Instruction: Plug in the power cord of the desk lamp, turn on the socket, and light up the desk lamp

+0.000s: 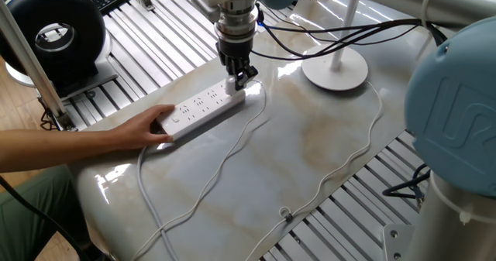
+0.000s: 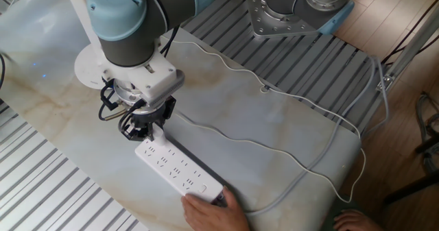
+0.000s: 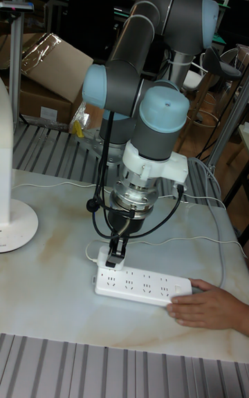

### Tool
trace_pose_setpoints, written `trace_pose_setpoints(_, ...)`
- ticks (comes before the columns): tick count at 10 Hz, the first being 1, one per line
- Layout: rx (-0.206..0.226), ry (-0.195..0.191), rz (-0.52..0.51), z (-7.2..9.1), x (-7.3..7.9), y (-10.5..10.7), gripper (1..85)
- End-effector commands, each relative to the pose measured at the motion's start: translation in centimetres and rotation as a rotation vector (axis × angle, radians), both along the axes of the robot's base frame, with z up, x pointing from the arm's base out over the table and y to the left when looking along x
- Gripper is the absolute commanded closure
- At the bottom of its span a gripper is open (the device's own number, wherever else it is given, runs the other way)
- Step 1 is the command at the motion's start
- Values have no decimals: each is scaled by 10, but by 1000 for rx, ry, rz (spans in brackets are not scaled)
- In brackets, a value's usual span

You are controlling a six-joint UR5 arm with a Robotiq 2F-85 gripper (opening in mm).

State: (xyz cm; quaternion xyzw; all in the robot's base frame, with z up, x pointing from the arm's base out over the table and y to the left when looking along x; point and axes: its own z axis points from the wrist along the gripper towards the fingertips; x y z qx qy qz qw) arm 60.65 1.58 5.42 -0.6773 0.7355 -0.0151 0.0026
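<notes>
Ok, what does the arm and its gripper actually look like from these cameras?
The arm is made of thick dark grey tubes with pale blue round joint caps. A white flange sits above a ribbed metallic wrist, and looped black cables run down to it. The gripper is small and black, with two narrow fingers. A raised logo marks the near blue cap.

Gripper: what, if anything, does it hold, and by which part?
The gripper holds the power cord by its plug, pressed at the socket's end outlet.
</notes>
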Motion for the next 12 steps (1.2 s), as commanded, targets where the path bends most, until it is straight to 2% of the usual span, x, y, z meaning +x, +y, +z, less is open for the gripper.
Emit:
trace_pose_setpoints(1,10,-7,-9,-6,1,2,847)
trace_pose_setpoints(6,15,-12,-15,-14,2,3,847)
trace_pose_setpoints(10,6,-9,-32,-11,2,1,847)
trace_pose_setpoints(11,-56,-20,-71,-7,1,-14,847)
trace_pose_setpoints(12,-136,-12,-40,0,0,-32,613)
